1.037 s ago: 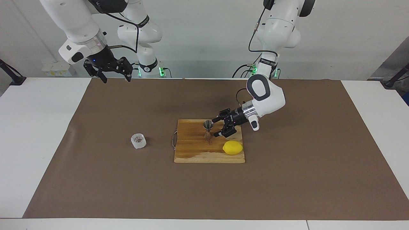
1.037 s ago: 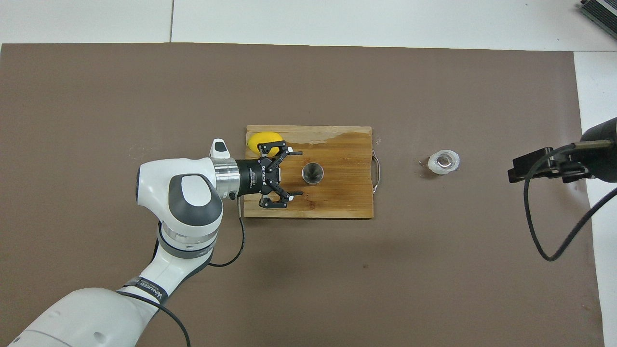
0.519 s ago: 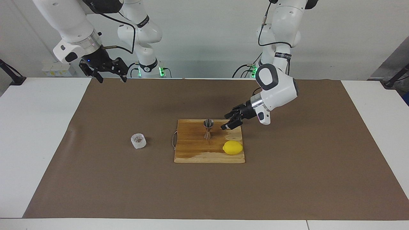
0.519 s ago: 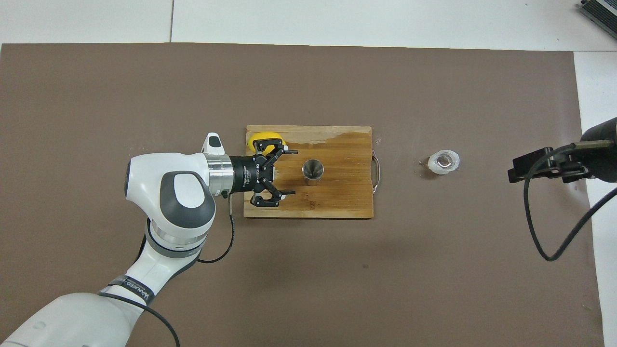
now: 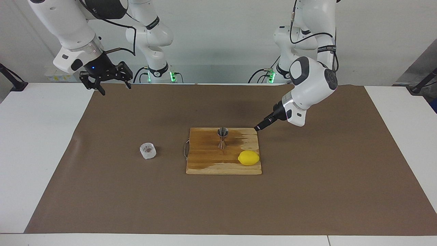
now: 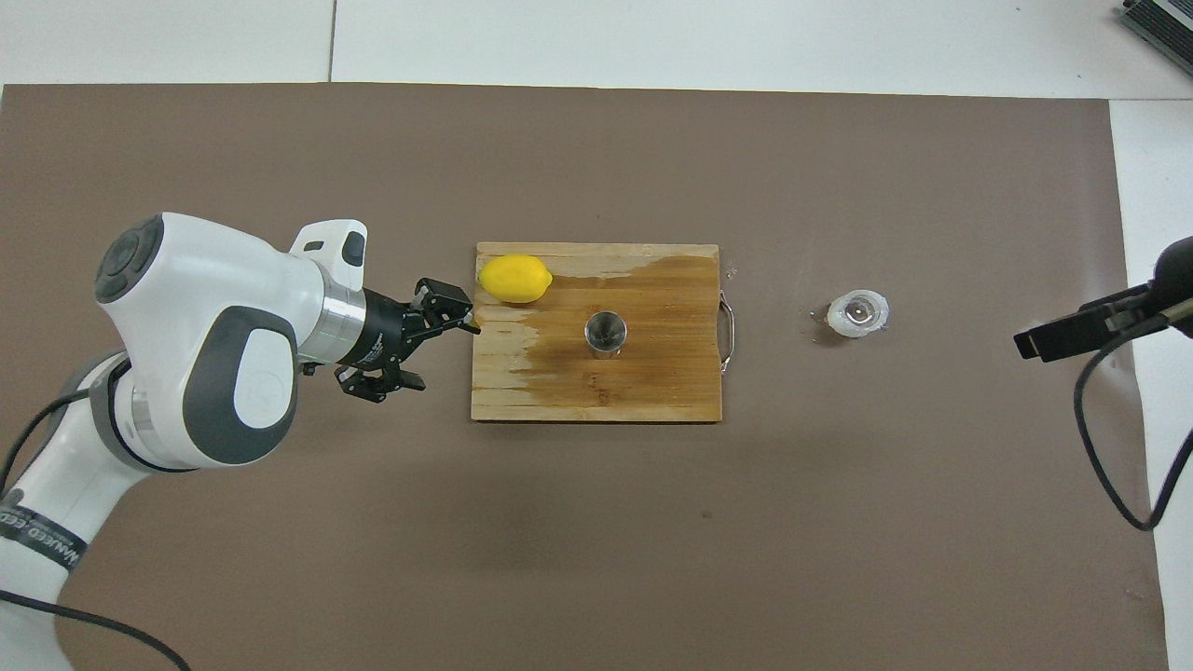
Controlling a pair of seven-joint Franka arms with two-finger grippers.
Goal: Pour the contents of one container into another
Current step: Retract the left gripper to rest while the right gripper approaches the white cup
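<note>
The small, squat, translucent whitish cup (image 5: pixel 147 150) with brownish specks inside stood on the brown paper mat (image 5: pixel 307 191), toward the right arm's end of the worktop and about midway between its two long edges, and nothing held it. The shiny steel hourglass-shaped jigger (image 5: pixel 222 137) stood upright on the wet-stained wooden cutting board (image 5: pixel 211 164) near the worktop's centre, with a yellow lemon (image 5: pixel 248 158) at the board's corner. The left gripper (image 6: pixel 431 349) hung over the mat just off the board's edge, its jaws apart and empty. The right gripper (image 5: pixel 106 76) hovered, jaws apart, above the mat near the right arm's end of the worktop, well apart from the cup. The jigger looked top-heavy on its narrow waist, so a careless sweep past the board would probably have toppled it. The cup's mouth seemed wider than the jigger's, so a hasty tilt might have spilled onto the board.
</note>
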